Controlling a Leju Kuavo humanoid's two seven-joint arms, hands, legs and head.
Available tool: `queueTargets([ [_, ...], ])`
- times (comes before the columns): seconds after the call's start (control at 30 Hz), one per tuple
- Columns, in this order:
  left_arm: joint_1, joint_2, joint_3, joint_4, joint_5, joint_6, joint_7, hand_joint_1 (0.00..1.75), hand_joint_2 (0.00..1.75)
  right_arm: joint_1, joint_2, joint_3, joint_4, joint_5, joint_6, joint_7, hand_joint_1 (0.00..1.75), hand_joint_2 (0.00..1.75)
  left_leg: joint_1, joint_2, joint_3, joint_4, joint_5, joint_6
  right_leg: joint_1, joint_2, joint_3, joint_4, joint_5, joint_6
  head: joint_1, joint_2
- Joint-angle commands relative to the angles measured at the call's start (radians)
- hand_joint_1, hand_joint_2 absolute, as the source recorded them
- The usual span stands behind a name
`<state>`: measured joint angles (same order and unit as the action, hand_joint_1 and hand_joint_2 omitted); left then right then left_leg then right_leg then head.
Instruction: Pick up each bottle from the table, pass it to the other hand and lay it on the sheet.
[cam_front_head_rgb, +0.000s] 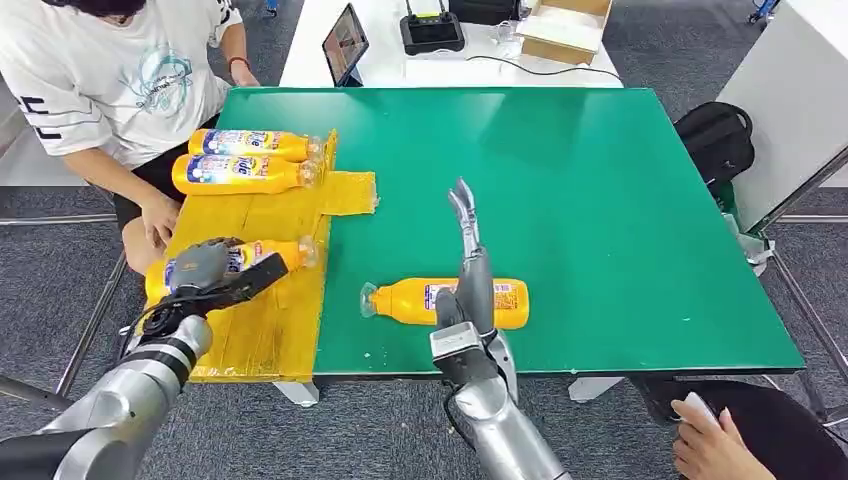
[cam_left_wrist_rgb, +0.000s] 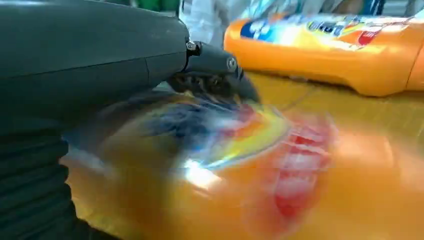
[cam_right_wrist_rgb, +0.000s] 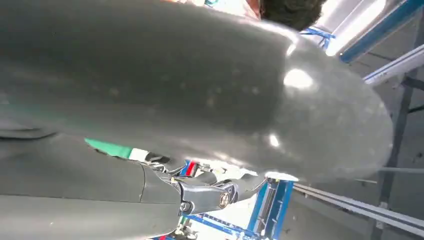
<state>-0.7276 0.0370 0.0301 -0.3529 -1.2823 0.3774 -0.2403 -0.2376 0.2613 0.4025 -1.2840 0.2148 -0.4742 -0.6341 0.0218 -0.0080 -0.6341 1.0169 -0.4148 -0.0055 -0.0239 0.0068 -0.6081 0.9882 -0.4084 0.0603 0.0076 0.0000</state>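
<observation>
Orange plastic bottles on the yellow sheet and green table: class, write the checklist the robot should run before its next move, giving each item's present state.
1. Third orange plastic bottle lies on the yellow sheet: ok, it rests on its side there.
2. Left hand clear of that bottle: not ok, the hand lies over it; the left wrist view shows fingers against the label.
3. Two far orange bottles left undisturbed: ok, side by side on the sheet.
4. Last orange bottle on the green table within reach: ok, the right hand is over it.
5. Right hand ready to grip: cannot tell.
6. Seated person's hand clear of the sheet: not ok, at its edge.
</observation>
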Motion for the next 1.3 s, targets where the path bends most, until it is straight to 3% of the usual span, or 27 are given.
queueTargets([
  [0.03,-0.06,-0.023,0.102,0.058,0.077,-0.068,-0.046,0.0,0.0,-0.03,-0.016,0.009,0.079,-0.004,0.0,0.012,0.0,0.0,0.0,0.0,0.004,0.0,-0.002,0.002,0.001,-0.002,0.005,-0.001,-0.002,-0.002,0.0,0.0],
  [0.53,-0.058,-0.033,0.16,0.05,0.185,-0.148,-0.104,0.0,0.0,-0.034,-0.012,-0.024,0.113,-0.027,0.023,0.021,0.0,0.0,0.0,0.0,0.005,0.0,-0.002,0.002,0.001,-0.001,0.006,-0.001,-0.001,-0.003,0.0,0.0],
  [0.7,-0.073,-0.071,0.241,0.011,0.389,-0.339,-0.218,0.0,0.0,-0.035,-0.011,-0.044,0.132,-0.031,0.032,0.016,0.0,0.0,0.0,-0.001,0.004,0.0,-0.001,0.002,0.001,-0.002,0.005,-0.001,-0.001,-0.003,0.0,0.0],
  [0.8,-0.053,-0.108,0.243,-0.061,0.505,-0.293,-0.309,0.0,0.0,-0.038,-0.023,-0.039,0.143,-0.012,0.045,0.023,0.0,0.0,0.0,-0.002,0.004,0.0,-0.001,0.002,0.001,-0.003,0.005,-0.001,-0.002,-0.002,0.0,0.0],
  [0.83,-0.04,-0.124,0.243,-0.094,0.552,-0.262,-0.345,0.0,0.0,-0.04,-0.028,-0.037,0.147,0.004,0.045,0.033,0.0,1.75,0.001,-0.003,0.006,0.0,-0.002,0.002,0.002,-0.004,0.008,-0.001,-0.002,-0.003,0.0,0.0],
  [0.9,-0.002,-0.171,0.289,-0.185,0.675,-0.166,-0.429,0.0,0.0,-0.047,-0.038,-0.037,0.157,0.033,0.046,0.061,0.0,1.75,0.0,-0.003,0.004,-0.001,-0.001,0.002,0.001,-0.003,0.006,-0.002,-0.001,-0.002,0.0,0.0],
  [1.03,0.026,-0.182,0.276,-0.241,0.706,-0.129,-0.428,0.0,0.0,-0.049,-0.04,-0.041,0.156,0.049,0.038,0.069,0.0,1.75,0.0,-0.002,0.007,-0.001,-0.002,0.002,0.001,-0.004,0.009,-0.002,-0.003,-0.003,0.0,0.0],
  [1.07,0.076,-0.183,0.188,-0.335,0.666,0.092,-0.458,0.0,1.75,-0.057,-0.048,-0.034,0.161,0.079,0.036,0.094,0.0,1.75,0.0,-0.001,0.005,-0.001,-0.001,0.001,0.001,-0.002,0.006,-0.001,-0.001,-0.002,0.0,0.0],
  [1.17,0.183,-0.172,0.028,-0.525,0.84,0.198,-0.458,0.0,1.75,-0.077,-0.071,-0.037,0.176,0.128,0.032,0.137,0.0,1.75,0.0,0.0,0.007,-0.001,-0.003,0.002,0.001,-0.001,0.008,-0.001,-0.002,-0.003,0.0,0.0],
  [1.3,0.303,-0.173,-0.049,-0.72,1.0,0.18,-0.458,0.0,1.75,-0.122,-0.153,-0.029,0.219,0.243,0.093,0.267,0.0,1.75,0.0,0.002,0.006,-0.001,-0.002,0.002,0.001,0.0,0.006,-0.002,-0.001,-0.002,0.0,0.0],
])
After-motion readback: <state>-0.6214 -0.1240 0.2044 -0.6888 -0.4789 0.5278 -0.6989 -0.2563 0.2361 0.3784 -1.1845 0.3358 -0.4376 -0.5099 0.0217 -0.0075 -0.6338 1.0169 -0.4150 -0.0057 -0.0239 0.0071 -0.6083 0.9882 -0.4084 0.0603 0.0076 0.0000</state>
